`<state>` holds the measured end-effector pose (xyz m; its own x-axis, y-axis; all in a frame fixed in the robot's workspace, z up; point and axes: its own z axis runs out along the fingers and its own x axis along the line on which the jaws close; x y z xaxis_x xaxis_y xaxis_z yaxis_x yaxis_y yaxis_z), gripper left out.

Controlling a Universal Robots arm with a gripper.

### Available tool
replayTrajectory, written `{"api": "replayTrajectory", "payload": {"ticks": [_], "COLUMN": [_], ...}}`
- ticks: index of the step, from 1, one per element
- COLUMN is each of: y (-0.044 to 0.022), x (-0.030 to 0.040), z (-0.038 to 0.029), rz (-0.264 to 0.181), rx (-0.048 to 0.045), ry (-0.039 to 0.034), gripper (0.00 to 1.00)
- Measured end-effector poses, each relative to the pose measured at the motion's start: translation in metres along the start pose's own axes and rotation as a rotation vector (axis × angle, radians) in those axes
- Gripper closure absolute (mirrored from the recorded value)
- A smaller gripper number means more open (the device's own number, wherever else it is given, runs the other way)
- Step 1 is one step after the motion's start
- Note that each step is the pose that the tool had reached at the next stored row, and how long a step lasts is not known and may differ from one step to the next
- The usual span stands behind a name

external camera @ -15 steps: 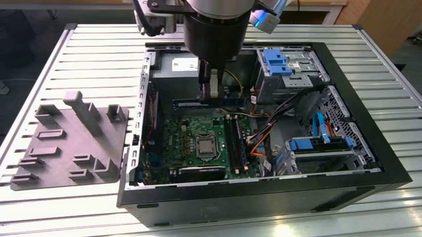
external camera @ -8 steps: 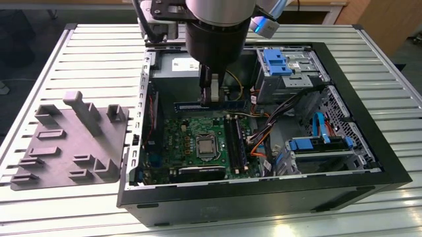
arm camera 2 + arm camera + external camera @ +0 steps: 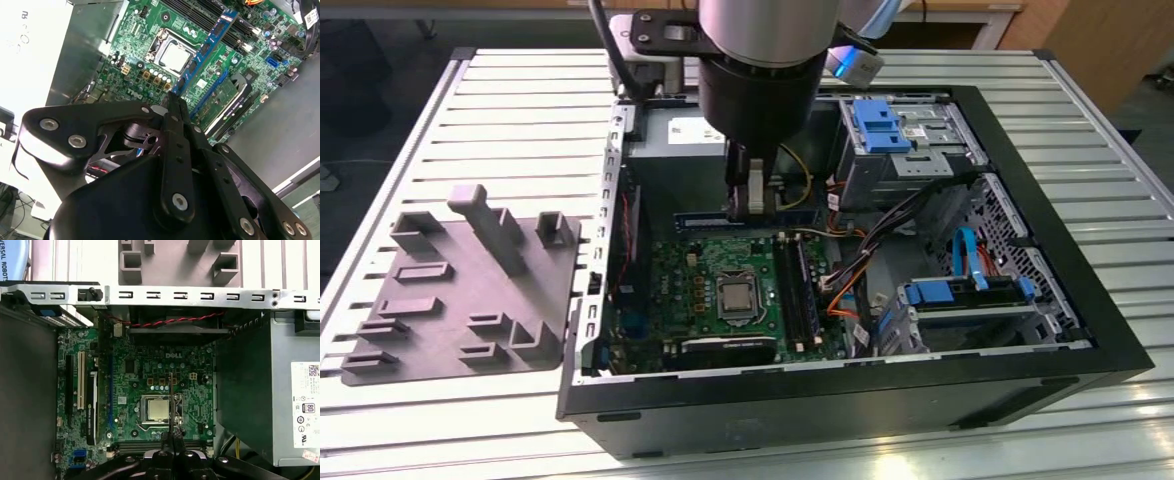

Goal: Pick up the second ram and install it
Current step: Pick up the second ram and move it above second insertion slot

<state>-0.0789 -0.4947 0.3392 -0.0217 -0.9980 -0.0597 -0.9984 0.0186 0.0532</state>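
1. One step is done: your ram [image 3: 210, 45] is picked up, well away from the tray [image 3: 454, 290].
2. One step is left: the ram is not in yet. It hangs on its edge above the board [image 3: 150, 370], over the chip [image 3: 156, 409], apart from the slots [image 3: 794, 285].
3. Your gripper [image 3: 172, 97] is squeezed onto the ram, pinching it between its fingers.
4. You cannot tell if another ram sits in the slots.

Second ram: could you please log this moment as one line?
gripper | shut on second ram | held edge-on over motherboard inside open case | not yet seated
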Motion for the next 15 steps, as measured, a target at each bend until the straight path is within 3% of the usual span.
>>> {"api": "replayTrajectory", "payload": {"ticks": [15], "y": [-0.0030], "x": [0.0005], "z": [0.0094], "rz": [0.000], "rx": [-0.0027], "ry": [0.0000], "gripper": [0.88]}}
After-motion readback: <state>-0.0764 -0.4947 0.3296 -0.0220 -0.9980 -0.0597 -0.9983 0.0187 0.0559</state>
